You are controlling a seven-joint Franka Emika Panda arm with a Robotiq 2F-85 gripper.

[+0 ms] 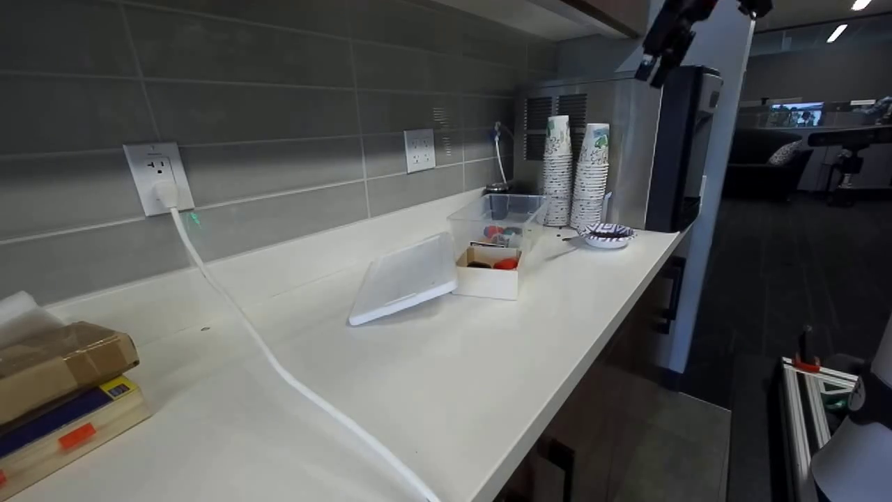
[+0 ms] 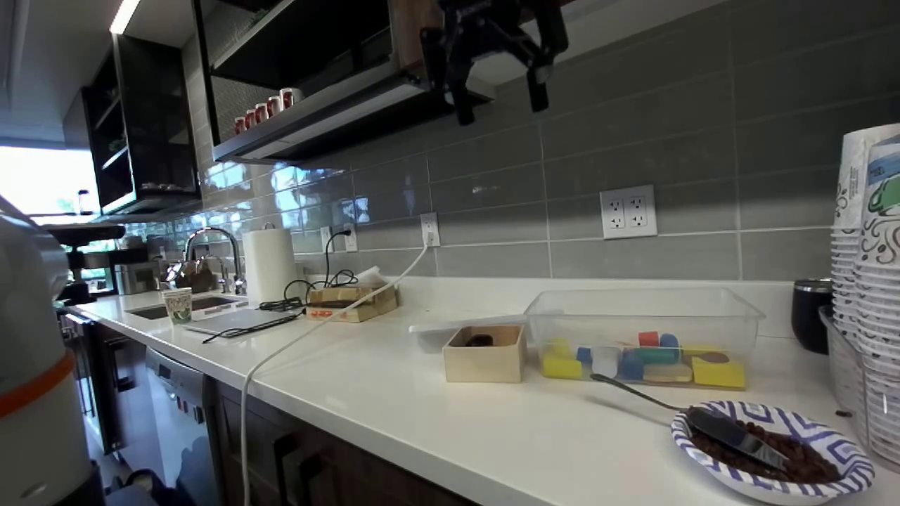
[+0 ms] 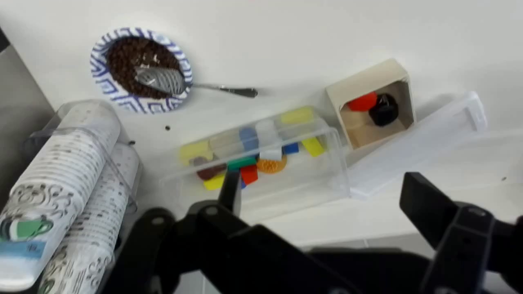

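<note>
"Wrist view: state of the gripper [image 3: 325, 192]?"

"Jaws wide apart, nothing held."

"Items below it?"

"Nearest: clear bin [image 3: 298, 175] with colored blocks [image 3: 249, 174]. Beside the bin: open wooden box [image 3: 365, 81]. Farther from the gripper: patterned bowl [image 3: 107, 85], spoon [image 3: 163, 79] resting in it."

The gripper [image 2: 501, 104] hangs high, fingers [image 2: 538, 93] downward and well apart. The arm [image 2: 31, 302] shows partly in both exterior views.
</note>
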